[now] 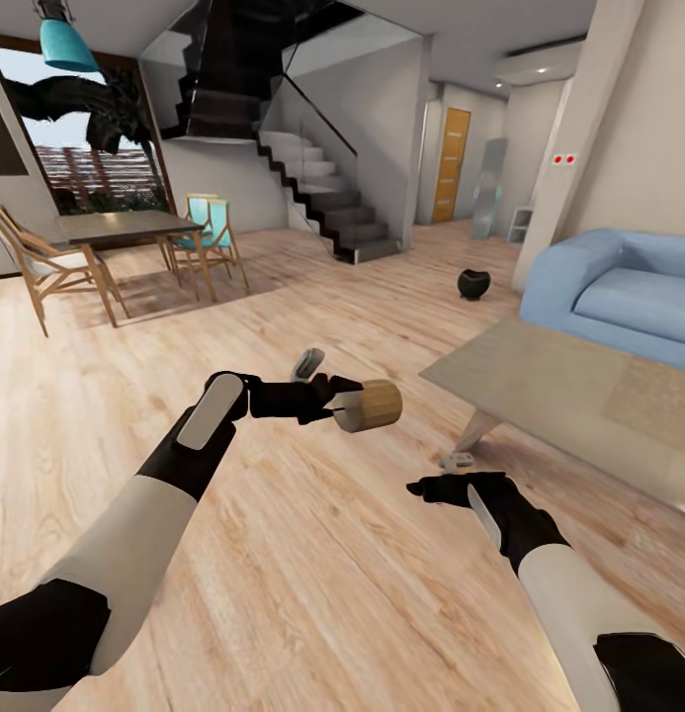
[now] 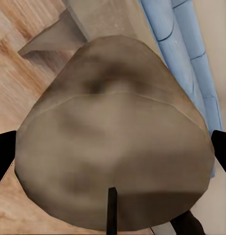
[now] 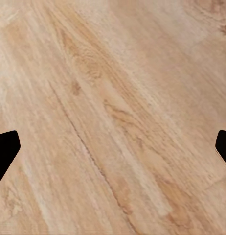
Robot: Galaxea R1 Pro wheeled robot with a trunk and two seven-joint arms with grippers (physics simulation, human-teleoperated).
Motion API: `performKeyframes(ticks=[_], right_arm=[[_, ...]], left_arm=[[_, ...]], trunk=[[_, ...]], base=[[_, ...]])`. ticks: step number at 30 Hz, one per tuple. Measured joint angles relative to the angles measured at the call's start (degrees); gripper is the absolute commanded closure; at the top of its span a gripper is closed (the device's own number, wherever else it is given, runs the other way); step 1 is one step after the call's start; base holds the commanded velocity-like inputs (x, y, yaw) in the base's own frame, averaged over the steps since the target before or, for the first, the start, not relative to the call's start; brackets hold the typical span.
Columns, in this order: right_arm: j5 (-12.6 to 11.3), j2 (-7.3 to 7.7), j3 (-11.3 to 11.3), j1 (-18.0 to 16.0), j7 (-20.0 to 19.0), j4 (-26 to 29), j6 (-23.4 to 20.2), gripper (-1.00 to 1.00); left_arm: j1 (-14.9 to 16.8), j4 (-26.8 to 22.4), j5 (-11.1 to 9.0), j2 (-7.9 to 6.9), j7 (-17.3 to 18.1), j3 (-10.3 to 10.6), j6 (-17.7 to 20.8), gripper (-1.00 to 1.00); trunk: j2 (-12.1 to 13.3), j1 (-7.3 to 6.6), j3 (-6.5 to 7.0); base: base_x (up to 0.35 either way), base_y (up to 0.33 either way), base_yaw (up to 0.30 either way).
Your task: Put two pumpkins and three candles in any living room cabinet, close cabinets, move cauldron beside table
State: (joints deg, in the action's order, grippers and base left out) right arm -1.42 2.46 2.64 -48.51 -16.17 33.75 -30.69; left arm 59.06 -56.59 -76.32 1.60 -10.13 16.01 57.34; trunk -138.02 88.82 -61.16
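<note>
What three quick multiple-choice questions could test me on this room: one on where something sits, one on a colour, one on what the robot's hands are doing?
1. Where is the black cauldron?
A. On the wood floor near the sofa's end
B. On the glass table
C. On the stairs

2. What colour is the sofa?
A. Red
B. Light blue
C. Dark brown

3. What is the left gripper doing?
A. Hanging open and empty
B. Resting on the dining table
C. Shut on a tan candle

Answers:
1. A: it stands on the planks, beyond the table, by the sofa's near end.
2. B: its cushions and arm are pale blue.
3. C: the left wrist view has the candle between the jaws; the right gripper is open over bare floor.
</note>
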Motion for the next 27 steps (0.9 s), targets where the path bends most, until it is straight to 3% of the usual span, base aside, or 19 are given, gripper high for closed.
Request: performKeyframes(ticks=[19,27], right_arm=[[0.04,0.00,0.18,0.02,0.00,-2.90,0.37,-1.00],[-0.06,0.00,3.56,0.00,0.00,-3.07,2.63,-1.00]], left_arm=[[0.00,-0.08,0.21,0.05,-0.01,0.05,0.02,1.00],[-0.01,-0.08,0.22,-0.06,-0.01,0.00,0.02,1.00]], trunk=[[0.00,0.00,-0.09],[0.00,0.00,-0.09]], base=[[0.333,0.000,0.000],[0.334,0.000,0.000]])
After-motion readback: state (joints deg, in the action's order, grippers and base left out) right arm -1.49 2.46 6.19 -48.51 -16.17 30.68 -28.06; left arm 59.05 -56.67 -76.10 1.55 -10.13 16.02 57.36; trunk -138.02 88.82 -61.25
